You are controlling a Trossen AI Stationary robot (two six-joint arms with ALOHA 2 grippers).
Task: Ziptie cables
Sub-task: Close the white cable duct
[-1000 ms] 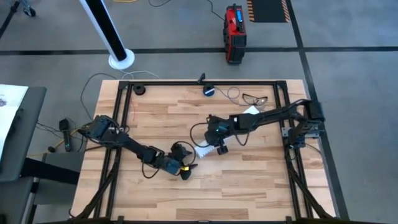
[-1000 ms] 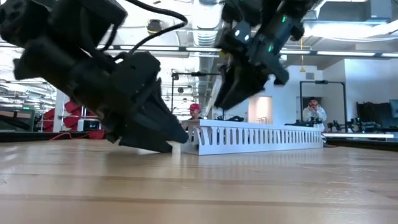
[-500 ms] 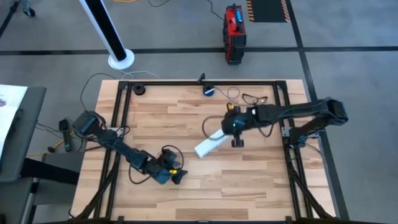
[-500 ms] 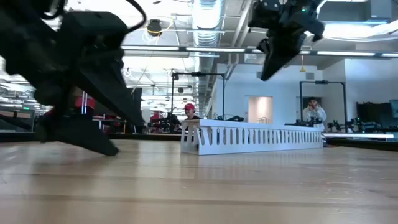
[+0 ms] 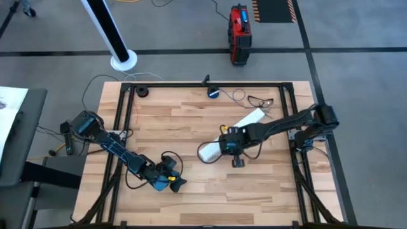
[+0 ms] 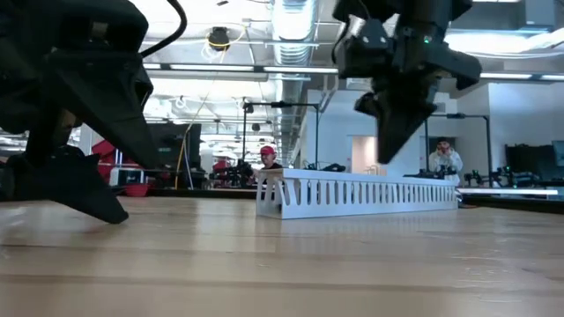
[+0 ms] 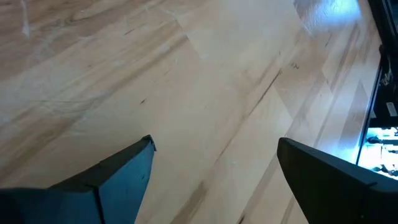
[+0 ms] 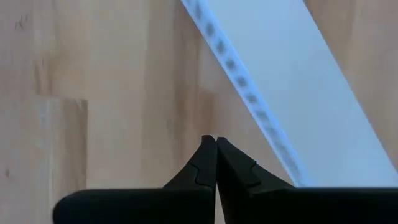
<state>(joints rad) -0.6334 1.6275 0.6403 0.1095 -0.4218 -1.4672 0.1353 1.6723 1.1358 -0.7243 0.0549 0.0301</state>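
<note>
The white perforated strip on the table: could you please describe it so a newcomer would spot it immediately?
On the wooden table, look just right of centre. The white perforated strip lies diagonally there, the right gripper over its near end. It is the only long, flat, slotted white piece.

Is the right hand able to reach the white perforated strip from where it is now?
Probably yes. The right hand, shut and empty, hangs beside the white perforated strip, and nothing lies between them.

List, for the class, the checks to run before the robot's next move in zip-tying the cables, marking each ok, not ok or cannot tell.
1. Left gripper open, nothing between its fingers: ok.
2. Right gripper shut and empty: ok.
3. Right gripper beside the white perforated strip, not gripping it: ok.
4. Cables gathered in a bunch: not ok, loose near the table's far edge.
5. Zip tie within reach: cannot tell, none visible.
</note>
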